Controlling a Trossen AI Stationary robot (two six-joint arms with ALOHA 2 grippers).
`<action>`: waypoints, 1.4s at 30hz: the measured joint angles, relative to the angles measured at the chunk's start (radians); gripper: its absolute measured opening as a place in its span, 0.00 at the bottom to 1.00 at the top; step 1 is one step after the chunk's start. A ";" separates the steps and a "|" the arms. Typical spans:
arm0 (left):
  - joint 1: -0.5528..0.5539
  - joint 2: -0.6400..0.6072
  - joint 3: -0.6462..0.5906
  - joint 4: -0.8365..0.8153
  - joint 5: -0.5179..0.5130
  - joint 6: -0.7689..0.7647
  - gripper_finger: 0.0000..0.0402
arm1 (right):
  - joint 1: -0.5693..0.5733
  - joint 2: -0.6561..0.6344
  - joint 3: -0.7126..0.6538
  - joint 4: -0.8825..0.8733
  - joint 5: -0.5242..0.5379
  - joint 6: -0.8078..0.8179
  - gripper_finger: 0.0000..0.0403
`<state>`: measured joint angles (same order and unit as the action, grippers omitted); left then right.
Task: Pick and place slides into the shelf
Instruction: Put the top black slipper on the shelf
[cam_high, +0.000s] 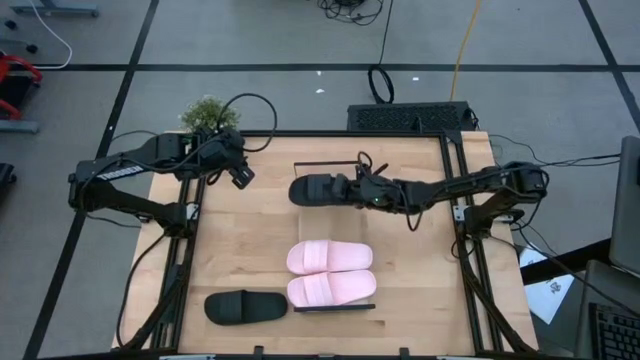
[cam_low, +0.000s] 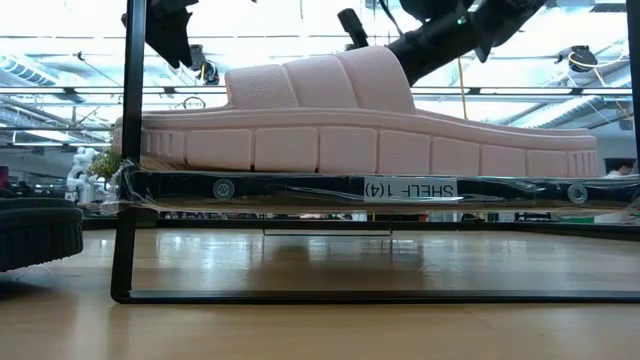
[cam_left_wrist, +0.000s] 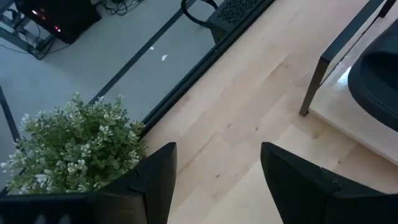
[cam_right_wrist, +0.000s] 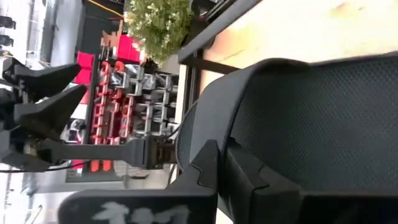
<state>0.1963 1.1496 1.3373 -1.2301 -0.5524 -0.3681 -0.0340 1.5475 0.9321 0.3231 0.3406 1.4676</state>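
Right tool (cam_high: 352, 188): I have it clamped on a black slide (cam_high: 315, 189), held over the far middle of the surface (cam_high: 420, 300), above the shelf's far end (cam_high: 330, 164).
Left tool (cam_left_wrist: 217, 180): parked at the far left by a small green plant (cam_high: 209, 113), fingers partly open, holding nothing.
Pink slides (cam_high: 330, 272): the two lie side by side on the shelf, near centre; the low view shows one sitting flat on the panel above a label (cam_low: 408, 188).
Second black slide (cam_high: 245, 307): on the surface at near left, just beside the shelf.
Handling: I judge the slides light, foam-like and slightly springy, with a textured footbed that should not slip; the strap flexes.
Hold: my grip looks to be at the edge of the slide's strap; the strap's edge or the sole rim is where I would take the one at near left.
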 joint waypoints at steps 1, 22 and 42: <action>0.000 0.000 0.000 0.000 0.000 0.001 0.57 | -0.003 0.000 0.000 -0.009 -0.001 -0.005 0.00; 0.000 0.000 0.000 0.004 -0.026 -0.025 0.57 | -0.019 0.100 0.067 -0.035 -0.058 -0.040 0.00; 0.000 0.000 0.000 0.002 -0.024 0.001 0.57 | -0.053 0.135 0.109 -0.150 -0.027 -0.041 0.00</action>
<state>0.1963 1.1496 1.3373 -1.2285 -0.5766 -0.3675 -0.0872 1.6821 1.0409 0.1736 0.3141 1.4266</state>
